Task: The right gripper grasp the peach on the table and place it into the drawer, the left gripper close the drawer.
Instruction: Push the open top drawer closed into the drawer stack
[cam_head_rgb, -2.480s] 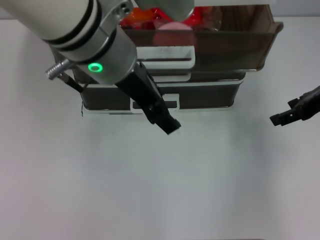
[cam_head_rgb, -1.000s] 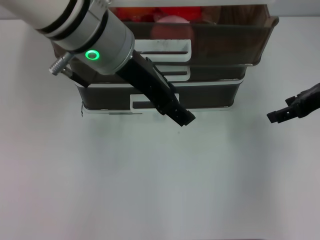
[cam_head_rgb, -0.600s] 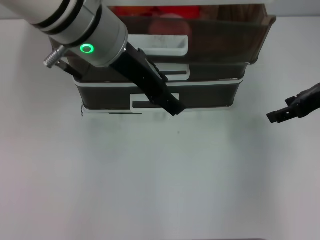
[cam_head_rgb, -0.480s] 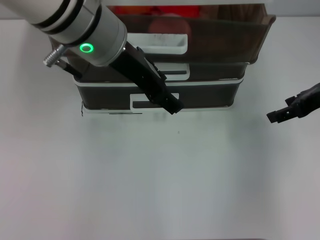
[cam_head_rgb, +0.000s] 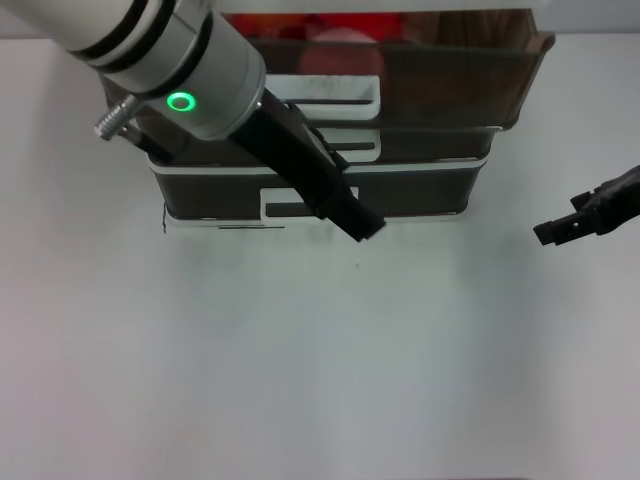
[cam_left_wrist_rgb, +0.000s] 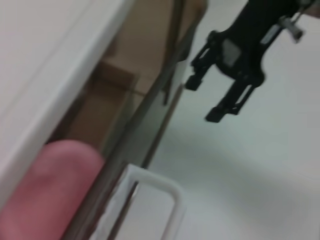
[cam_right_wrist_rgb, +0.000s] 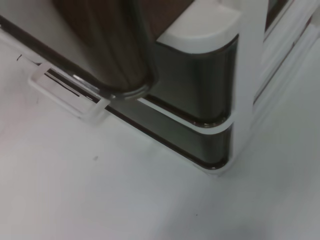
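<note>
The peach (cam_head_rgb: 342, 57) already sits inside the top drawer (cam_head_rgb: 440, 85), behind the left gripper (cam_head_rgb: 362, 224), whose tip hangs low in front of the bottom drawer. Its jaws look closed and empty, though I can't be sure. Bring them up to the white handle (cam_head_rgb: 330, 98) and push squarely. Half a second ago the tip sat slightly farther back. The right gripper (cam_head_rgb: 548, 233) idles aside, apparently empty.

A plain white matte surface (cam_head_rgb: 320, 380) fills the field of view. A three-drawer storage unit (cam_head_rgb: 420, 190) of smoky brown plastic with a white frame stands on it at the far edge. Even, diffuse lighting casts faint, soft shadows.
</note>
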